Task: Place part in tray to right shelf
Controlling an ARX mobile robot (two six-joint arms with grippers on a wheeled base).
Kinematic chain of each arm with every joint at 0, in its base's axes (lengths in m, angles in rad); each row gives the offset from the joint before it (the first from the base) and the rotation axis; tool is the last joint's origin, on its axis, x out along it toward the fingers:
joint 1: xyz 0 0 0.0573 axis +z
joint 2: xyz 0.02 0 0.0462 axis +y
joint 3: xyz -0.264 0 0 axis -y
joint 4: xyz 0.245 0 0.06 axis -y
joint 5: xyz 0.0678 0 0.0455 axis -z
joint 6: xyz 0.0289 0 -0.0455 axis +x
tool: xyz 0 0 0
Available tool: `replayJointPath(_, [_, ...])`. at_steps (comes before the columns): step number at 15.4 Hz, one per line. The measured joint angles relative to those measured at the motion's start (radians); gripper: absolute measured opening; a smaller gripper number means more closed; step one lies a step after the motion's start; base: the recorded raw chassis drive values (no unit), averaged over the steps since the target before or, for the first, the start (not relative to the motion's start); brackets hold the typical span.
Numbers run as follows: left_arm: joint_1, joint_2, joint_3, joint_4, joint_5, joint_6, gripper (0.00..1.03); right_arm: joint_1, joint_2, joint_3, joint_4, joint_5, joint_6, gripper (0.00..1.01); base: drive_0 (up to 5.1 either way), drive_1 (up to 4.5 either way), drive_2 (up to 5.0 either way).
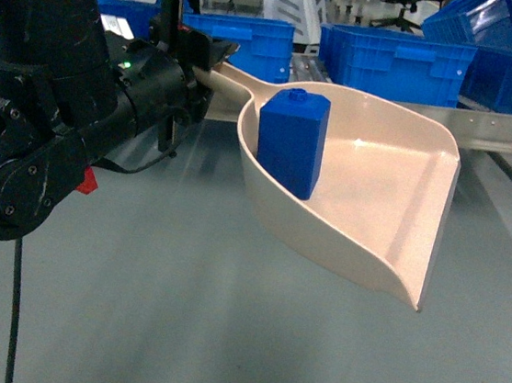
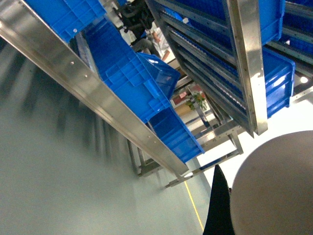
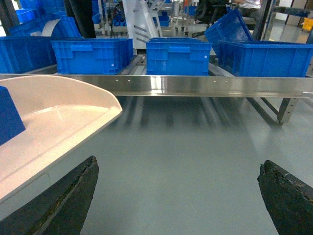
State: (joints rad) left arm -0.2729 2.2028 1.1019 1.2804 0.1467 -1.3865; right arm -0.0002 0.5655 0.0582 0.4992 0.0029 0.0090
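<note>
Left gripper [image 1: 199,63] around tray [image 1: 382,183] handle

Even, fairly bright indoor light falls from overhead. A small white glare spot sits on the tray [image 1: 378,178], and the steel rail [image 3: 195,85] shines across the middle of the right wrist view. Streaky reflections smear the grey floor [image 1: 175,330] below it. The left wrist view is tilted, washed out white at lower right, with soft, blurred edges.
</note>
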Motion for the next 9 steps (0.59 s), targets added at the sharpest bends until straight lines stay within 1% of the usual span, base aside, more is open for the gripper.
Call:
replayJointPath(4, [0.000,0.001,-0.001,-0.002,0.000,0.000,0.13,0.000,0.000,0.000,-0.002,0.000,-0.002,0.98,0.0,0.00,0.0])
replayJointPath(6, [0.000,0.001,-0.001,-0.002,0.000,0.000,0.13,0.000,0.000,0.000,-0.001,0.000,-0.002,0.98,0.0,3.46,-3.5])
replayJointPath(7, [0.000,0.001,-0.001,0.002,0.000,0.000,0.13,0.000,-0.004,0.000,-0.001,0.000,-0.002,0.98,2.5,2.50,-5.0])
replayJointPath(9, [0.000,0.001,-0.001,-0.001,0.001,0.002,0.13,0.000,-0.005,0.000,0.000,0.000,-0.002,0.98,0.1,3.86,-3.7])
